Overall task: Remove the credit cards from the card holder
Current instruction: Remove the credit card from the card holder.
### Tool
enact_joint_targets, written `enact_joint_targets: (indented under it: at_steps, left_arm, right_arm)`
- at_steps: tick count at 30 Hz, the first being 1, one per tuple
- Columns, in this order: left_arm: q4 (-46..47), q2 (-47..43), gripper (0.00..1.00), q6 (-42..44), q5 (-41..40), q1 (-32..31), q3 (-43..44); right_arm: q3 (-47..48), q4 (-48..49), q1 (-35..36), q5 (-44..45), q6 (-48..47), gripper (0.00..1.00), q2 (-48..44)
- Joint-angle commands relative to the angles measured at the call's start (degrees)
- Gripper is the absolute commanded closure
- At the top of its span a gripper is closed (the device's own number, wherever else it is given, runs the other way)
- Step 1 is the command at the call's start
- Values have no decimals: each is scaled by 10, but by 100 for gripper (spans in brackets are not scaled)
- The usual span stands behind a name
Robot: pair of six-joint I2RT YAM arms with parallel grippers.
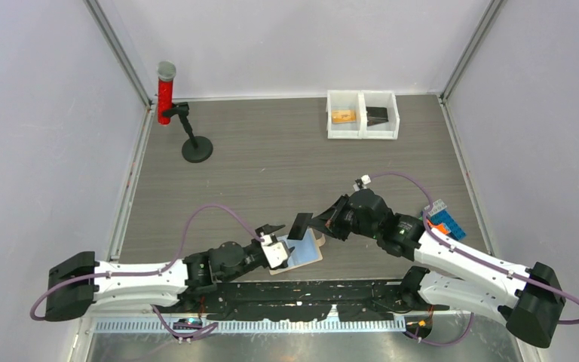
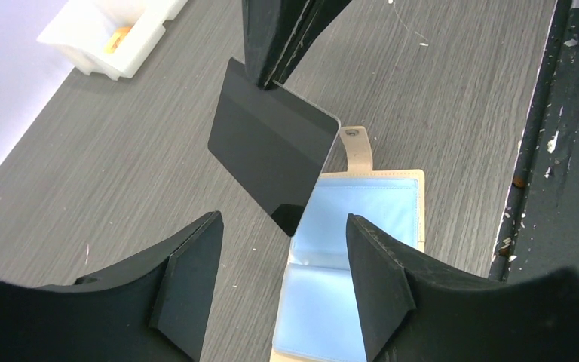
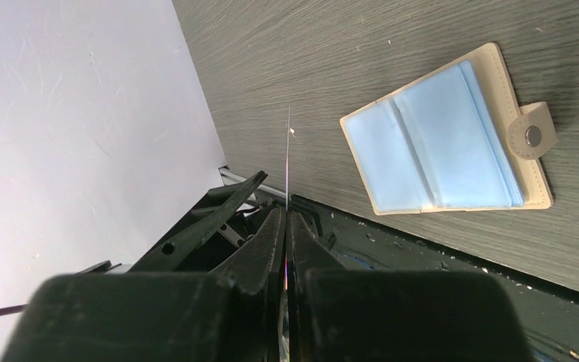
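The credit card (image 2: 271, 151) is glossy, the card holder (image 3: 445, 143) matt and leather-like.

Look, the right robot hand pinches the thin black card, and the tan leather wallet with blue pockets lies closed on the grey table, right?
Not quite. The tan leather wallet with blue pockets lies open, not closed: the right wrist view shows both blue pockets facing up and the snap tab undone. The right gripper does pinch the thin black card.
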Motion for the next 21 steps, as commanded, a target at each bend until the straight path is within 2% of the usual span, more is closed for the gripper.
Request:
enact_joint_targets:
  at_steps: [1, 6, 10, 12, 15, 17, 18, 21]
  left_arm:
    - [62, 18, 38, 24, -16, -12, 36]
    - [70, 38, 41, 27, -27, -19, 43]
    - [79, 54, 49, 29, -35, -25, 46]
    - [77, 63, 59, 24, -48, -25, 52]
    - [56, 76, 83, 9, -66, -25, 69]
    - [48, 78, 97, -3, -75, -26, 72]
    - [45, 78, 100, -13, -82, -25, 74]
    - [33, 69, 100, -51, -100, -25, 75]
  right_arm:
    - [11, 21, -3, 7, 21, 95, 4]
    - [2, 36, -4, -5, 31, 95, 8]
    - [-5, 48, -4, -12, 34, 95, 6]
    - [-11, 52, -5, -13, 35, 95, 4]
    - [-30, 82, -11, -24, 29, 95, -2]
    - [-36, 88, -21, -29, 13, 89, -7]
    - [-37, 89, -24, -27, 4, 82, -10]
    - [-42, 89, -38, -25, -50, 71, -27]
